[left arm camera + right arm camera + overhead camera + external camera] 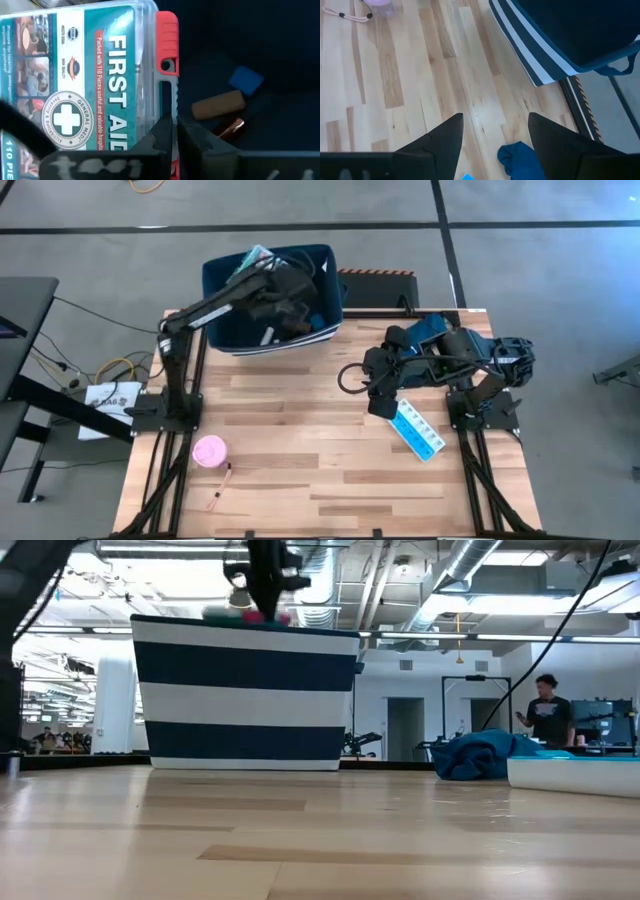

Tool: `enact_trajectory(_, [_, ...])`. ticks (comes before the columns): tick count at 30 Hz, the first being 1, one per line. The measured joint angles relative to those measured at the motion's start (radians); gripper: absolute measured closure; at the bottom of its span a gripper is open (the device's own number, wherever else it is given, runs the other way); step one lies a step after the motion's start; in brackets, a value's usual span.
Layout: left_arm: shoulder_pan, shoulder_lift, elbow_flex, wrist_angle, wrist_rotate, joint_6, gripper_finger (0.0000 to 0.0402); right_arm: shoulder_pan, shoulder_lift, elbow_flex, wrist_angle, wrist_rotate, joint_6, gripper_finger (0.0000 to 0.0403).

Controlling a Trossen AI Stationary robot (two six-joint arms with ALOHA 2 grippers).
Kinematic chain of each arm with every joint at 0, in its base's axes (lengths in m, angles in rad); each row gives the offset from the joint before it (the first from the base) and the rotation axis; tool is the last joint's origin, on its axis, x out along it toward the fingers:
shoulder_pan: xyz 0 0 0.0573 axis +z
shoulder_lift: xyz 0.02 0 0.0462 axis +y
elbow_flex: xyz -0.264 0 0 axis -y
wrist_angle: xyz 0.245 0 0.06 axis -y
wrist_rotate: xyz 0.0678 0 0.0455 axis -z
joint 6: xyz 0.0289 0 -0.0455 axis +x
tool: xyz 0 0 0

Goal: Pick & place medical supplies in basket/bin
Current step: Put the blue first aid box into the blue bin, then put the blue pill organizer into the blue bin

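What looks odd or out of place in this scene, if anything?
A crumpled blue cloth lies on the table beside the right arm; it hardly looks like a medical supply. The first-aid box is held tilted in the left gripper over the bin.

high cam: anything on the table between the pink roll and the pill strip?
Nothing: the high view shows bare wood between the pink roll and the pill strip.
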Motion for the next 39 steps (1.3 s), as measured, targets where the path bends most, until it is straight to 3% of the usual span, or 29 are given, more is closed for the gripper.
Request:
enact_trajectory(12, [0.166,0.259,0.0,0.319,0.395,0.241,0.0395,0.017,0.0,0.0,-0.001,-0.055,0.005,0.0187])
enact_trajectory(17, [0.197,0.305,0.0,0.324,0.511,0.328,0.0373,0.016,0.0,0.0,-0.001,-0.055,0.006,0.0187])
enact_trajectory(20, [0.199,0.312,0.0,0.281,0.515,0.372,0.035,0.005,0.0,0.0,0.003,-0.053,0.006,0.0187])
enact_trajectory(25, [0.198,0.305,0.002,0.256,0.433,0.434,0.0308,-0.013,0.0,0.0,0.007,-0.053,-0.002,0.0187])
enact_trajectory(30, [0.187,0.304,0.024,0.229,0.437,0.458,0.0274,-0.026,0.0,0.0,0.004,-0.061,-0.009,0.0187])
enact_trajectory(39, [0.155,0.292,0.131,0.147,0.431,0.454,0.0255,-0.031,0.0,0.0,0.021,-0.078,-0.036,0.0187])
